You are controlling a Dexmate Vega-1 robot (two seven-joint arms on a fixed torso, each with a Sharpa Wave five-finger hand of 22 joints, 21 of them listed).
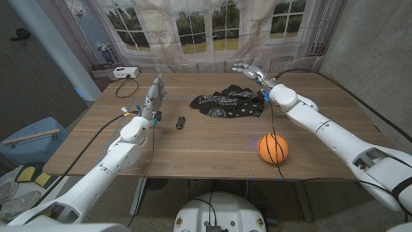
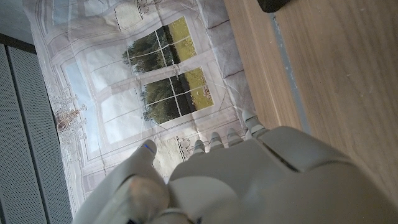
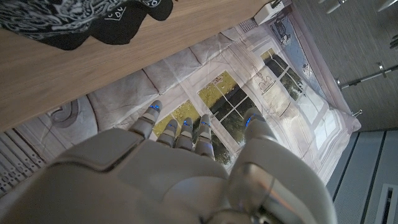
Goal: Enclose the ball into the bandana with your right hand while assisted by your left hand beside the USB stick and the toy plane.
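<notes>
An orange ball sits on the wooden table at the front right. The black patterned bandana lies crumpled further back, near the middle; its edge also appears in the right wrist view. A small black USB stick lies to the bandana's left. The small pale-and-blue thing at my left wrist is part of my arm. My left hand is raised over the table's left part, fingers apart, holding nothing. My right hand hovers beyond the bandana near the far edge, fingers spread and empty.
A white box with a cable stands at the back left corner. A printed window backdrop hangs behind the table. A blue seat stands on the floor to the left. Bare wood lies between the ball and the bandana.
</notes>
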